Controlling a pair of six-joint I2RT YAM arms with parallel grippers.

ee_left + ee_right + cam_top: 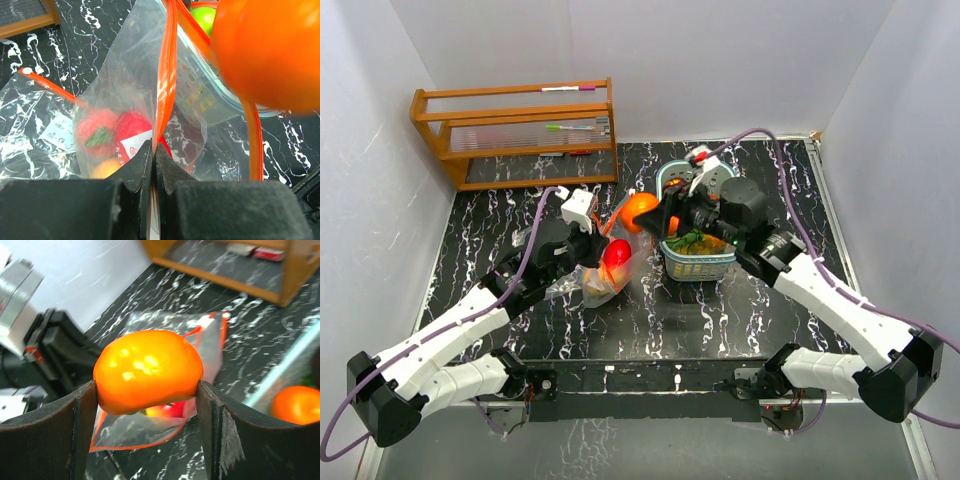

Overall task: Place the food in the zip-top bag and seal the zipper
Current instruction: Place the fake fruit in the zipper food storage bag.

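A clear zip-top bag with an orange zipper strip lies on the black marble table, mouth held up. My left gripper is shut on the bag's zipper edge. Inside the bag lie a red fruit, a pink fruit and a yellow-orange one. My right gripper is shut on an orange fruit, held just above the bag's mouth. More food, including an orange piece and a green one, sits in the teal basket.
A wooden rack with pens stands at the back left. The teal basket is right of the bag, close under my right arm. White walls enclose the table on three sides.
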